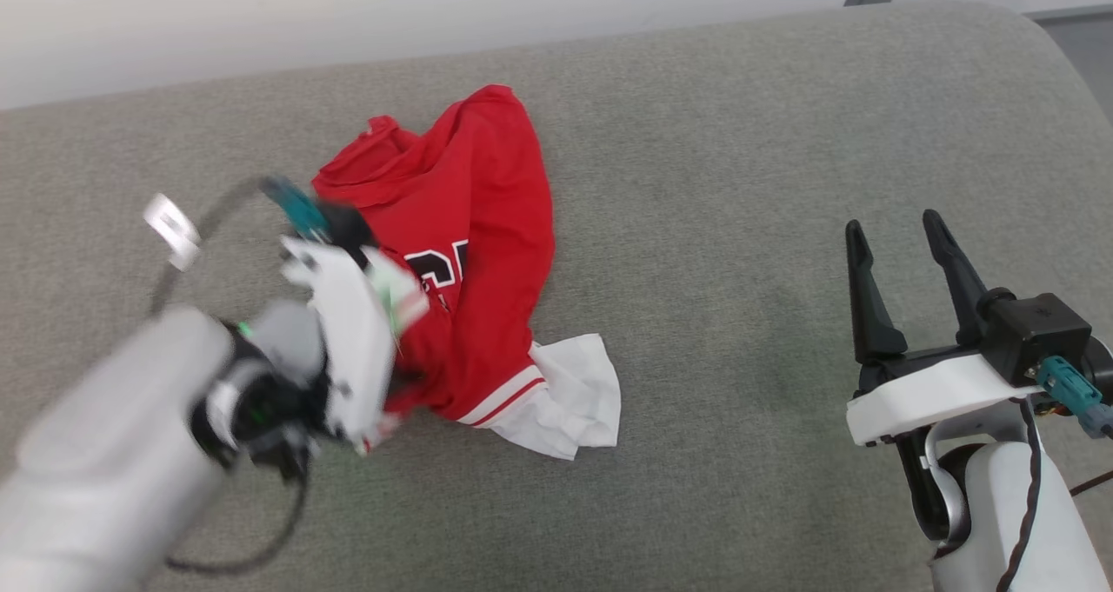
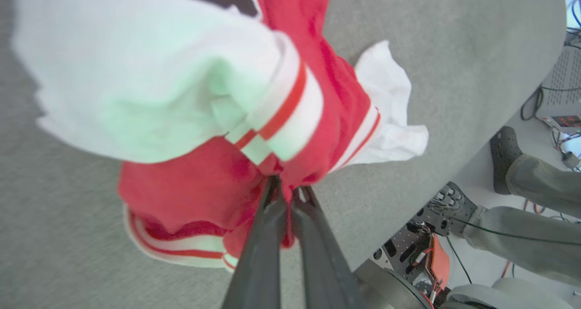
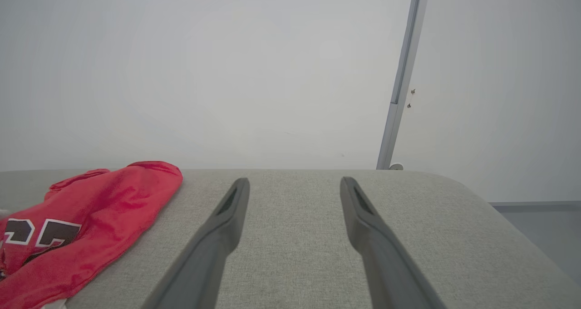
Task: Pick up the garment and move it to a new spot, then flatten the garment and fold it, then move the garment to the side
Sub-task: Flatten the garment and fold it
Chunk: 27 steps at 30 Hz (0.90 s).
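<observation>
Garment: a red jersey point(image 1: 469, 253) with black, white-edged lettering point(image 1: 439, 270), striped trim point(image 1: 504, 396) and a white sleeve point(image 1: 574, 401), all bunched up.
Where it is: centre-left of the head view, heaped on the grey padded surface point(image 1: 739, 183), with the sleeve spilling toward the lower middle of the frame.
Left gripper point(image 2: 287, 193): fingers pressed tight together on a fold of red cloth just beside the striped trim, as the left wrist view shows.
Right gripper point(image 1: 896, 227): jaws spread wide, holding nothing, at the lower right of the head view and well apart from the jersey.
How it should handle: light, soft and limp, I'd say. It should sag and drape from any single pinch and give no resistance.
Where to take hold: the thicker banded trim or a seam looks the safest bite. For flattening, two spread points along one edge.
Risk: a one-point grip may let the heap trail and twist.
</observation>
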{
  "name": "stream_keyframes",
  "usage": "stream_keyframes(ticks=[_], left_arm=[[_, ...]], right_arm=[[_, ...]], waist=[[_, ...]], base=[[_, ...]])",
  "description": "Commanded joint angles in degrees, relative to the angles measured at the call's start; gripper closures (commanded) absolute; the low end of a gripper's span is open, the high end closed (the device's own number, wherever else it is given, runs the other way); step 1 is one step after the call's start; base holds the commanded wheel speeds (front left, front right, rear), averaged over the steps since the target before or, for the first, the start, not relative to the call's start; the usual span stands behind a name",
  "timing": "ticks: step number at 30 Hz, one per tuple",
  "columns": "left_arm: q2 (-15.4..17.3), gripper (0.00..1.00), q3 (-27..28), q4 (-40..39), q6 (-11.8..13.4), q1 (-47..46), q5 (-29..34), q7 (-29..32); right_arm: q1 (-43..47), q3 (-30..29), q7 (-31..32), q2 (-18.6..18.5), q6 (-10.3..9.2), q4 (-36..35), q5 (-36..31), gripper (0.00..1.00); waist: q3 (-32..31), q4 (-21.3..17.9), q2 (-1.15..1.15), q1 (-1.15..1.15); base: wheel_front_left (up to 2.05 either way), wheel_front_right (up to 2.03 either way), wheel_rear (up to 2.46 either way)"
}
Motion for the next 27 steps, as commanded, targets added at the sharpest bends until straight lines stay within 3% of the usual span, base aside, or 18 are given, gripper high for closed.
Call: stream_keyframes(ticks=[1, 5, 6, 7, 8, 21, 27], left_arm=[[0.20, 1.00, -1.08, -2.44, 1.16, 1.80, 0.35, 1.31], [1.75, 1.00, -3.94, -7.78, 3.12, 4.45, 1.71, 3.78], [2.12, 0.86, -4.27, -8.62, 3.22, 4.77, 2.15, 3.77], [2.59, 0.55, -4.33, -9.30, 3.16, 4.85, 2.71, 3.34], [3.12, 0.01, -4.36, -9.65, 3.02, 4.83, 2.86, 3.07], [8.76, 0.00, -0.69, -13.44, 5.22, -1.49, 3.41, 6.27], [7.94, 0.00, -0.69, -9.54, 6.86, -4.69, 6.16, 6.29]], right_arm=[[0.48, 0.21, -0.05, 0.04, -0.01, 0.04, 0.36, 0.00], [0.41, 0.32, -0.19, 0.04, -0.01, 0.12, 0.60, 0.00], [0.35, 0.41, -0.23, 0.05, -0.01, 0.17, 0.68, 0.00], [0.26, 0.51, -0.28, 0.05, -0.01, 0.25, 0.75, 0.00], [0.22, 0.55, -0.32, 0.03, -0.01, 0.32, 0.68, 0.00], [0.80, 0.95, -1.15, 0.04, -0.01, 0.87, 0.67, 0.00], [0.05, 1.23, -1.32, 0.04, -0.01, 0.77, 1.10, 0.00]], waist=[[0.16, -0.47, 0.00, 0.00], [0.58, -1.21, 0.00, 0.00], [0.66, -1.35, 0.00, 0.00], [0.72, -1.51, 0.00, 0.00], [0.74, -1.62, 0.00, 0.00], [-1.56, -2.21, 0.00, 0.00], [-0.59, -3.08, 0.00, 0.00]], base=[[0.00, 0.00, 0.00], [0.00, 0.00, 0.00], [0.00, 0.00, 0.00], [0.00, 0.00, 0.00], [0.00, 0.00, 0.00], [0.00, 0.00, 0.00], [0.00, 0.00, 0.00]])
